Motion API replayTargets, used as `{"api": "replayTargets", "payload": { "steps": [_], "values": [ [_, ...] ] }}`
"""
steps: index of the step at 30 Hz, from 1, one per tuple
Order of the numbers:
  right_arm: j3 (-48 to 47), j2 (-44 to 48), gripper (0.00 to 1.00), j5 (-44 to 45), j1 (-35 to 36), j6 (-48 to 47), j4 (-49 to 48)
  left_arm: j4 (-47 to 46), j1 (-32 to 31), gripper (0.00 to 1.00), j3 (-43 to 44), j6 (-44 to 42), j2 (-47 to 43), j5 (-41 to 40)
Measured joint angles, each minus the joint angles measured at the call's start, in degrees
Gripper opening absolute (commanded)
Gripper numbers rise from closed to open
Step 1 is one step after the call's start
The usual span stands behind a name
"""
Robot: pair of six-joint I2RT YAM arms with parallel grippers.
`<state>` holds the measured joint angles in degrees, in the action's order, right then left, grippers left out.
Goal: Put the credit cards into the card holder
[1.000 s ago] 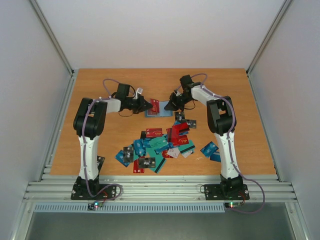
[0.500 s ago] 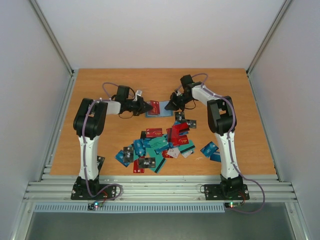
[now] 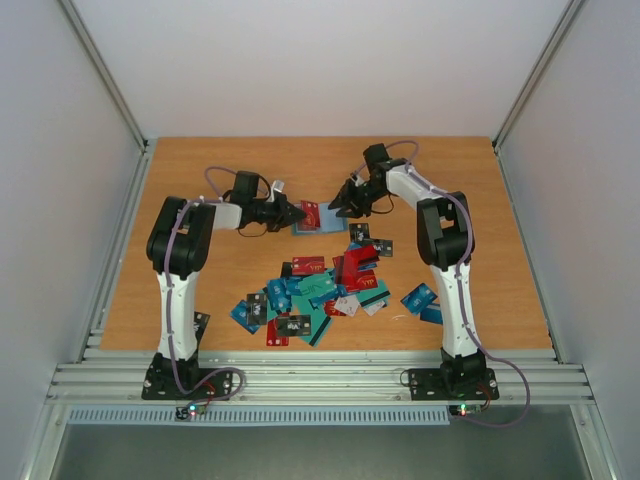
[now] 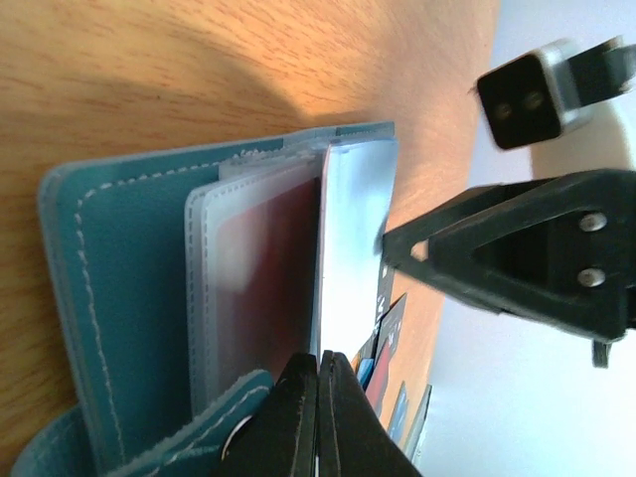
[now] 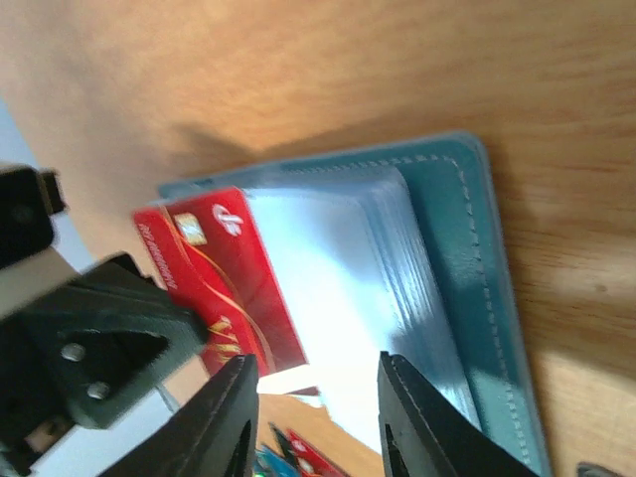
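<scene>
The teal-blue card holder (image 3: 322, 222) lies open on the table between my two grippers. In the left wrist view the holder (image 4: 109, 298) shows its clear sleeves, with a red credit card (image 4: 268, 268) behind a milky sleeve. My left gripper (image 4: 320, 397) is shut on the edge of an upright clear sleeve. In the right wrist view the red card (image 5: 214, 273) stands at the holder's (image 5: 477, 258) left side, next to the left gripper's tip. My right gripper (image 5: 316, 412) is open and empty, just above the sleeves. In the top view the left gripper (image 3: 296, 212) and right gripper (image 3: 341, 208) flank the holder.
A loose heap of red, teal, blue and black credit cards (image 3: 318, 290) lies in front of the holder, with a few strays near the right arm (image 3: 422, 298). The cell's walls stand at both sides of the table.
My right gripper has drawn back slightly from the card holder, up and to the right. The left gripper and the holder have stayed put.
</scene>
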<state>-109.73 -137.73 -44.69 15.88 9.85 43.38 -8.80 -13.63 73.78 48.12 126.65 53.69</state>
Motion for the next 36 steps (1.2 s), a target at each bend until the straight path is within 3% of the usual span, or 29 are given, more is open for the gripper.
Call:
{"api": "replayTargets", "payload": {
  "steps": [8,36],
  "values": [
    [-5.64,0.46,0.41,-0.28,-1.42,-3.06,1.70,4.59,0.00,0.00,0.07,-3.54,-1.92,-0.09],
    [-3.80,-1.84,0.35,1.11,-1.79,-10.43,6.84,16.50,-2.51,0.00,5.38,-12.57,-1.79,1.46]
  ]
}}
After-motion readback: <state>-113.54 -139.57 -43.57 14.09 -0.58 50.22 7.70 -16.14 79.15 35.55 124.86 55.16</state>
